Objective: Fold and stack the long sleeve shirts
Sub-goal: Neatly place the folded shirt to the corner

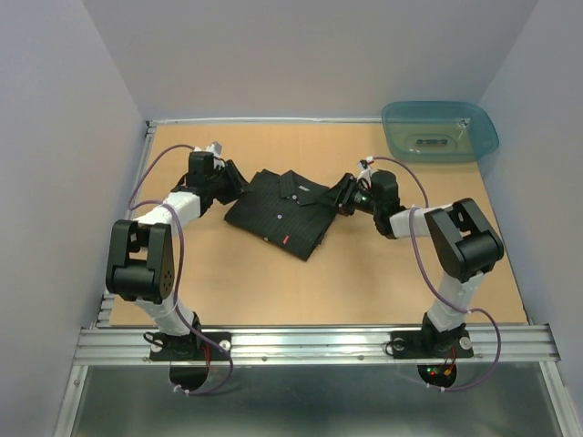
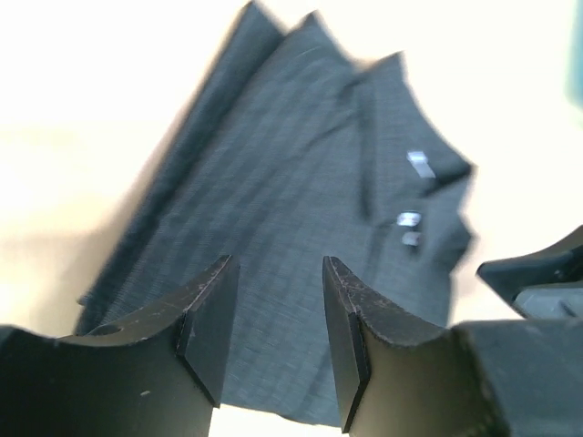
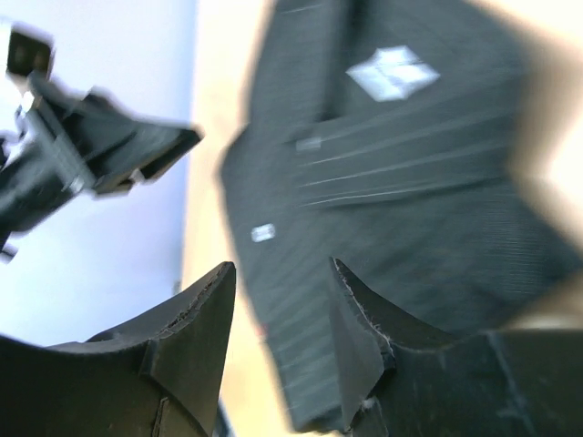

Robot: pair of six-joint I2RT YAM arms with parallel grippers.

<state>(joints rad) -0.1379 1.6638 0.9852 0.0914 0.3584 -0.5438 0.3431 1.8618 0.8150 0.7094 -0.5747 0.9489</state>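
Left gripper [image 2: 278, 264]: jaws half apart, nothing pinched, tips low over 9 o'clock edge of black pinstripe shirt [image 1: 282, 211]. Right gripper [image 3: 281, 266]: likewise half apart and empty, at 3 o'clock edge. Shirt at centre of table [image 1: 364, 282], folded to compact rectangle, collar toward 12, red tag [image 1: 285, 240] toward 6. Step, probably: taking lower-left edge for last fold or for lift to stack. Next move needs left jaws at shirt's lower-left edge, closing alone, right hand drawing off to right. Teal tub [image 1: 439, 130] at 1 o'clock corner, well apart; nothing in way. No second shirt in view.
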